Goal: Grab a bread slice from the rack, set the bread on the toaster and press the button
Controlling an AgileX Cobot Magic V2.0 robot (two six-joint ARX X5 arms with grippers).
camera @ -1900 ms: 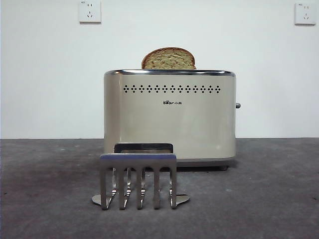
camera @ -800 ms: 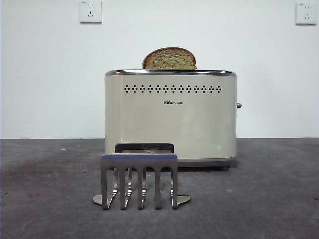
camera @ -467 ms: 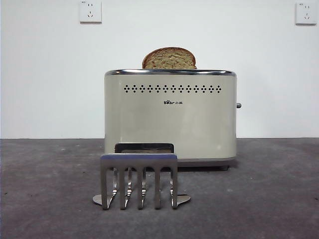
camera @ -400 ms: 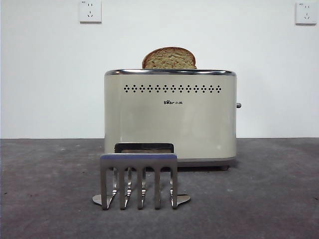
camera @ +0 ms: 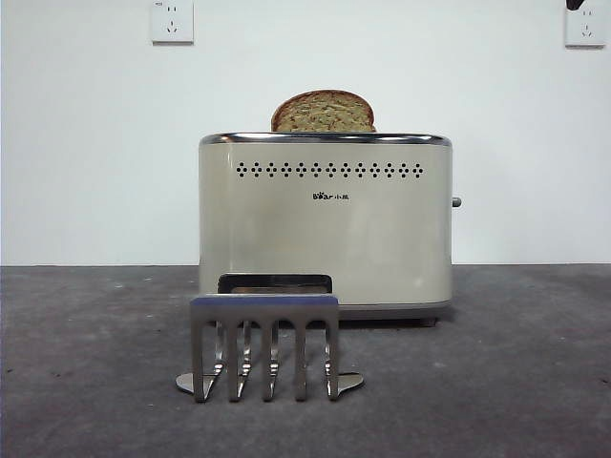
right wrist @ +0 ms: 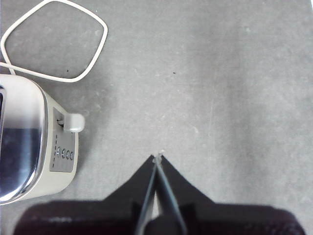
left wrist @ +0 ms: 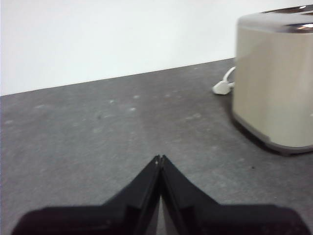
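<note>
The slice of bread [camera: 323,112] stands in the top of the cream toaster [camera: 325,224], its domed top showing above the chrome rim. The grey rack [camera: 264,345] stands empty in front of the toaster. The grey button [camera: 455,202] sticks out of the toaster's right side wall; it also shows in the right wrist view [right wrist: 72,122]. My right gripper [right wrist: 157,157] is shut and empty, high above the table to the right of the toaster [right wrist: 34,147]; it shows as a black tip [camera: 574,4] at the top right. My left gripper [left wrist: 159,158] is shut and empty, low, left of the toaster [left wrist: 276,78].
A white power cord [right wrist: 54,41] loops on the dark grey table behind the toaster, with its plug end [left wrist: 222,87] beside it. Two white wall sockets [camera: 172,21] hang on the back wall.
A black tip of the right gripper has come into the top right corner of the front view. Bread, toaster and rack have not moved.
</note>
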